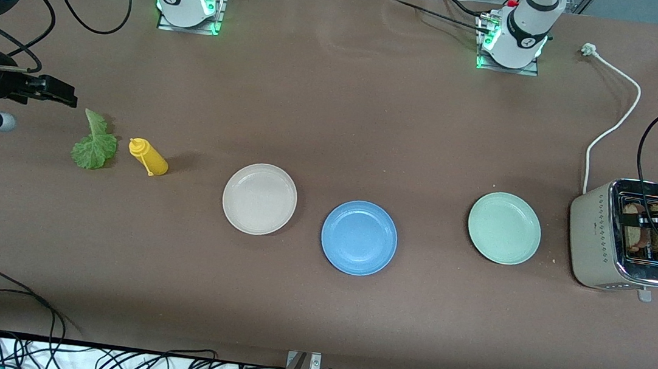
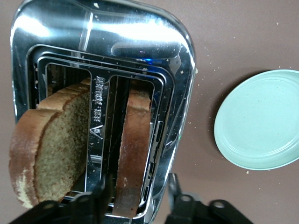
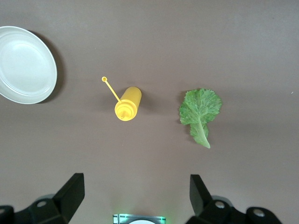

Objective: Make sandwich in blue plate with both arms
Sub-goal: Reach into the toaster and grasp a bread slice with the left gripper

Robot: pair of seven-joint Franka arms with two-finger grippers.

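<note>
The left gripper [image 2: 140, 203] is lowered over the toaster [image 1: 598, 237] at the left arm's end of the table, its fingers straddling the top edge of one slice of brown bread [image 2: 133, 154] that stands in a slot; whether the fingers have clamped it cannot be told. A second slice of bread [image 2: 51, 149] stands tilted in the other slot. The right gripper [image 3: 135, 193] is held open in the air at the right arm's end of the table, beside a lettuce leaf [image 1: 93, 144] and grasping nothing.

Nearest the front camera, the blue plate [image 1: 359, 238] is seen lying bare at mid-table. Slightly farther from it, a beige plate [image 1: 259, 198] is set toward the right arm's end and a mint green plate [image 1: 504, 228] toward the left arm's end, just beside the toaster. A yellow squeeze bottle [image 1: 150, 157] stands upright between the beige plate and the lettuce. A white power cord [image 1: 615, 104] runs from the toaster toward the arm bases.
</note>
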